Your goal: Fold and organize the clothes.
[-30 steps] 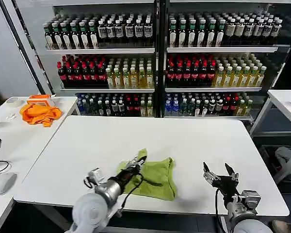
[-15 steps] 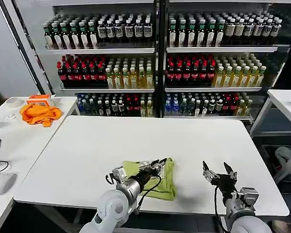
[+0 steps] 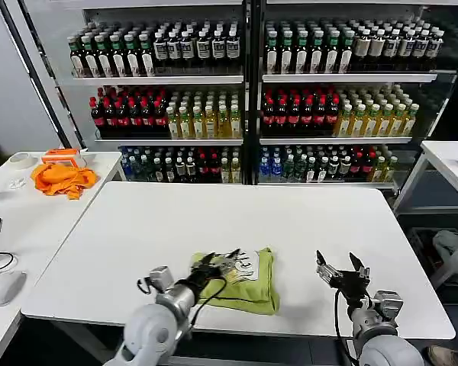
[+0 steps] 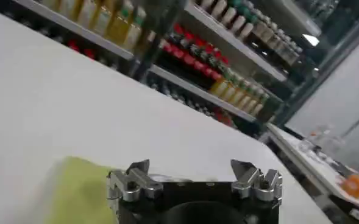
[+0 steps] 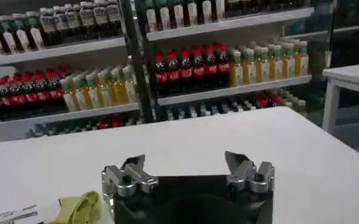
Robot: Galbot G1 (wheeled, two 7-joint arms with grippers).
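The clothes are one light yellow-green T-shirt [image 3: 248, 286], lying folded into a small stack near the front edge of the white table [image 3: 237, 213]. A white printed patch with dark marks [image 3: 245, 265] faces up. My left gripper [image 3: 220, 261] hovers open over the stack's left part with nothing between its fingers. In the left wrist view the gripper [image 4: 190, 167] has the shirt [image 4: 75, 189] low beside it. My right gripper [image 3: 340, 266] stands open over bare table to the right of the shirt. In the right wrist view the gripper [image 5: 185, 161] sees a shirt corner [image 5: 81, 207] off to one side.
Drink shelves [image 3: 244, 99] fill the back wall. A side table on the left holds a bright orange cloth [image 3: 61, 179], a tape roll [image 3: 19, 160] and a mouse [image 3: 4, 286]. Another white table [image 3: 450, 164] stands at the right. The far half of my table is bare.
My left gripper carried the shirt's left edge rightward over the stack, let it go and drew back left. The print now faces up. The right gripper barely moved.
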